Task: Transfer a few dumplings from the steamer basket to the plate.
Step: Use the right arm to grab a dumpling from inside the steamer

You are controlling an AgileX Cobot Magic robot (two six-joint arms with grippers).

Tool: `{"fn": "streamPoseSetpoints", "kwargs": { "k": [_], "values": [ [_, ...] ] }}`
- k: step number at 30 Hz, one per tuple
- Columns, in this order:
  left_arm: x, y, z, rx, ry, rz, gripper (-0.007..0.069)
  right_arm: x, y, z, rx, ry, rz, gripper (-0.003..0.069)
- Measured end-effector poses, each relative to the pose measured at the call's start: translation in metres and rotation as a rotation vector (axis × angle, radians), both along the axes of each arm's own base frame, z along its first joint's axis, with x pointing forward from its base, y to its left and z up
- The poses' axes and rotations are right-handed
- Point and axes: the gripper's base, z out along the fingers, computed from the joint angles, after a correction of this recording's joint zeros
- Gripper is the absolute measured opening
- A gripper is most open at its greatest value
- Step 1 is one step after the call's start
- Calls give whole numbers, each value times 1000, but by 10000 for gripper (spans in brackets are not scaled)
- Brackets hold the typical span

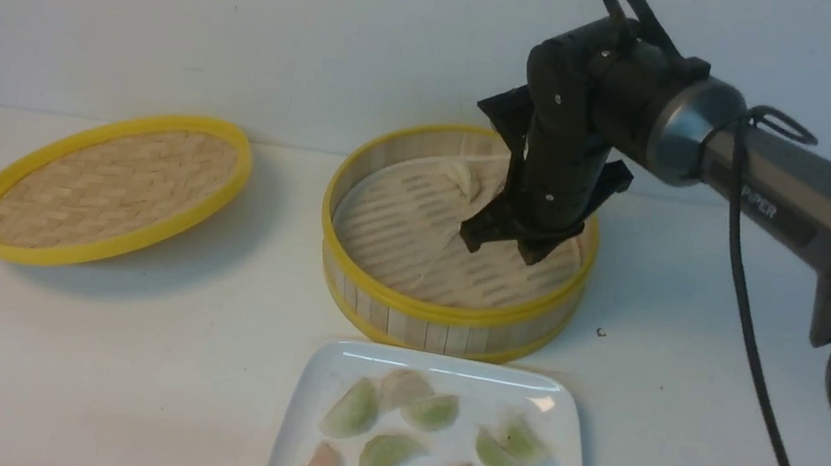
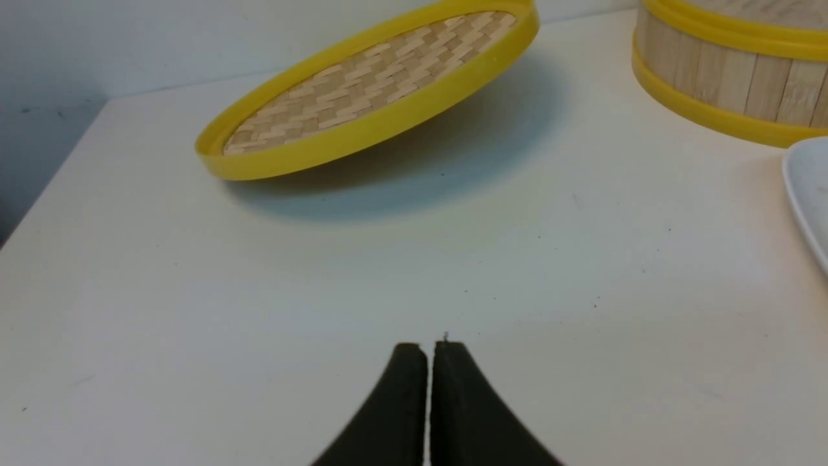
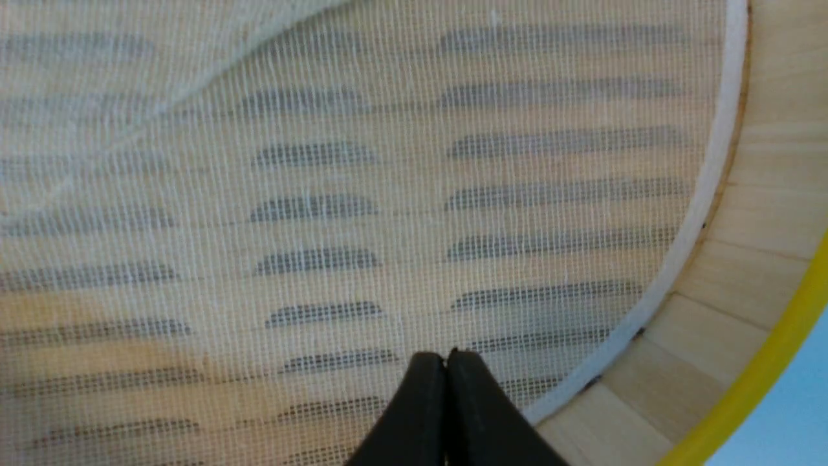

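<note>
Right tool (tips together) hangs inside steamer basket, dumplings on plate.

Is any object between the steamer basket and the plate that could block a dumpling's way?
Nothing visible does. The plate lies close on the robot's side of the steamer basket, with nothing between them. Only the basket's own near wall must be cleared by the right end effector, shut inside it.

White plate, green-pink dumplings, yellow-rimmed steamer basket.
</note>
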Motion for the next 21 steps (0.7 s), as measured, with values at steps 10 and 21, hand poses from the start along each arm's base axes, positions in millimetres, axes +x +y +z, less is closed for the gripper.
{"fn": "streamPoseSetpoints", "kwargs": {
  "k": [10,21],
  "values": [
    [0,0,0,0,0,0,-6,12,-42,-24,-10,70,-109,-14],
    [0,0,0,0,0,0,-6,19,-69,-5,54,59,-174,-14]
  ]
}}
